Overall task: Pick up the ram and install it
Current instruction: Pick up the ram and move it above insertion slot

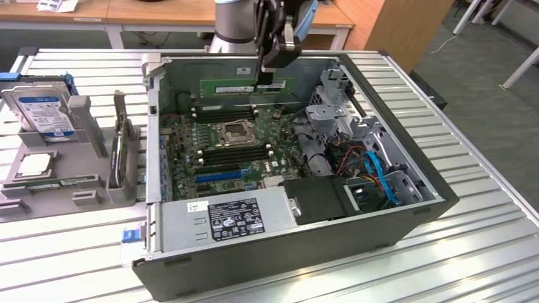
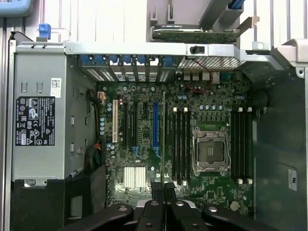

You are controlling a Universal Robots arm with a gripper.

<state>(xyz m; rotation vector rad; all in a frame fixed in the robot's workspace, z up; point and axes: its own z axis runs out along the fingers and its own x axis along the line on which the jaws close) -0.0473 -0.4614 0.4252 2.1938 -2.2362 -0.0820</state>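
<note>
The ram (image 1: 227,87) is a long thin green stick hanging level above the far side of the open computer case (image 1: 438,189). My gripper (image 1: 265,81) is shut on its upper edge near the middle, held above the motherboard. In the wrist view the ram (image 2: 163,134) shows edge-on as a thin line running out from my gripper (image 2: 163,190). It hangs beside a bank of black memory slots (image 2: 180,144), over the board between those slots and the blue card slot (image 2: 155,125). A second bank of memory slots (image 2: 240,144) lies on the other side of the CPU socket (image 2: 209,151).
A parts holder at the exterior view's left carries a silver hard drive (image 1: 42,107) and a green expansion card (image 1: 122,148). Inside the case are the power supply (image 1: 227,218), a metal drive cage (image 1: 337,113) and blue cables (image 1: 379,173).
</note>
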